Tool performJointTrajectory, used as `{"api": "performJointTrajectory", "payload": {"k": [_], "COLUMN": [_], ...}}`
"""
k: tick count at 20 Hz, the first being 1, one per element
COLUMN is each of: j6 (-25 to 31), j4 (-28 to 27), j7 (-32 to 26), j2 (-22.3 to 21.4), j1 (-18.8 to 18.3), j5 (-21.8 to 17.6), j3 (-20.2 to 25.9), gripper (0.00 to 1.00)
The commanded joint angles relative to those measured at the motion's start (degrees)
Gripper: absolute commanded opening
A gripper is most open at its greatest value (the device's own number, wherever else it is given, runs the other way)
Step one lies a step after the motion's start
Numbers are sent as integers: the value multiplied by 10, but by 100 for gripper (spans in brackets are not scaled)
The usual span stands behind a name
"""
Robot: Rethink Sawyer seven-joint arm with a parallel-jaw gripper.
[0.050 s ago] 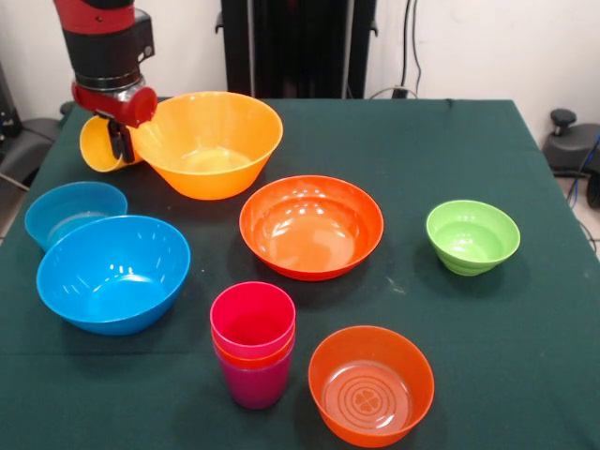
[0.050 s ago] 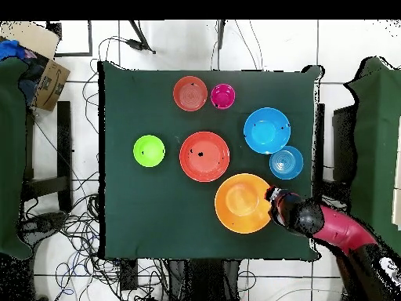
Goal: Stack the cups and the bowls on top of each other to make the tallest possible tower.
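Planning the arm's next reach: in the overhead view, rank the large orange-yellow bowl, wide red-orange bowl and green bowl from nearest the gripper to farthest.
From the gripper:
1. Large orange-yellow bowl, right beside it.
2. Wide red-orange bowl, mid-table.
3. Green bowl, opposite side.

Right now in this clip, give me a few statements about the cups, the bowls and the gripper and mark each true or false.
1. The tower shows a crimson cup on top, an orange rim below it and a purple cup at the base. True.
2. The yellow cup sits on top of the tower. False: it is at the gripper, tilted on its side beside the large orange-yellow bowl.
3. The small green bowl is nested inside the wide red-orange bowl. False: it stands alone, apart from it.
4. The small blue bowl sits just behind the large blue bowl. True.
5. The small translucent orange bowl stands next to the tower. True.
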Motion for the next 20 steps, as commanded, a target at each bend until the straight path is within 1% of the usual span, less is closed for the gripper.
{"api": "performJointTrajectory", "payload": {"k": [1,5,7,12,15,20], "j6": [49,52,57,92,108,117], "j4": [27,22,19,20,17,15], "j7": [-82,-73,-62,-82,-87,-85], "j2": [9,5,-12,-67,-84,-104], "j1": [14,19,29,35,41,52], "j5": [-57,-57,-52,-44,-43,-49], "j3": [63,62,54,58,56,50], "gripper": [0,0,0,0,0,0]}}
